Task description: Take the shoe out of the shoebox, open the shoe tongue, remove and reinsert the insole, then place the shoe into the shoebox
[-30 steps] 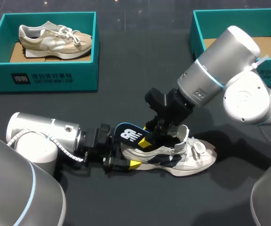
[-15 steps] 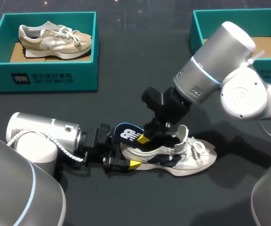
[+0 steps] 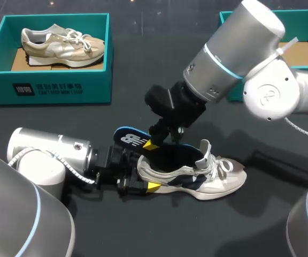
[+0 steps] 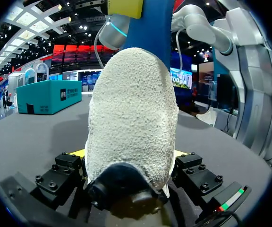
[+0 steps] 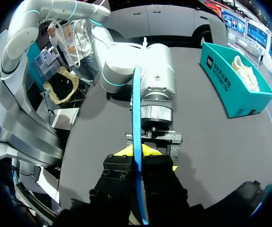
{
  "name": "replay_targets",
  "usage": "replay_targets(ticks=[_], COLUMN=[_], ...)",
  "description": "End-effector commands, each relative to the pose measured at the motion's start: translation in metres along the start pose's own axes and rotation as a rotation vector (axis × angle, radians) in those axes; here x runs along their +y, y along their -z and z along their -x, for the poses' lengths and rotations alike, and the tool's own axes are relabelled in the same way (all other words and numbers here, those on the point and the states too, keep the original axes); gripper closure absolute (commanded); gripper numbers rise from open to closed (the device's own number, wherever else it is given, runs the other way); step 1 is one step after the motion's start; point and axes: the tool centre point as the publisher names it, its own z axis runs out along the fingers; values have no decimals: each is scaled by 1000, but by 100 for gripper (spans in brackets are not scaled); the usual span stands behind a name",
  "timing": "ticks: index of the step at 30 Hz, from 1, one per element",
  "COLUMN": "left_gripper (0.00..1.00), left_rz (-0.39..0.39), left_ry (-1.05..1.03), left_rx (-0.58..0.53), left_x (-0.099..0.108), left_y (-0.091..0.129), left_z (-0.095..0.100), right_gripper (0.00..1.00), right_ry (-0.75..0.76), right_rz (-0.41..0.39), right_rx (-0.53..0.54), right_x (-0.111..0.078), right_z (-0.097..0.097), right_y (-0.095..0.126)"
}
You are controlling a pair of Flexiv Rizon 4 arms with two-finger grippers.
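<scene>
My left jaws pinch the heel of the shoe (image 3: 197, 179) on the tabletop (image 3: 159, 225); my right jaws pinch the insole (image 3: 132, 140) just above that heel. A snagging insole could tug the shoe free.

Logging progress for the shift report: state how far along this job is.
Done: shoe lies on the table, out of the shoebox, tongue up. In hand: left gripper grips its heel; right gripper holds the blue insole, raised partly out. Left: reinsert insole, box the shoe.
</scene>
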Motion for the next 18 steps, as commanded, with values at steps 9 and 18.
replay_targets(ticks=[9, 18], left_gripper=[100, 100], left_rz=[2, 2], left_ry=[0, 0], left_rx=[-1, -1], left_x=[2, 2], left_y=[-3, -3], left_z=[1, 1], right_gripper=[100, 100], right_ry=[52, 141], right_rz=[2, 207], right_rx=[10, -49], right_x=[19, 62], right_z=[5, -33], right_y=[3, 77])
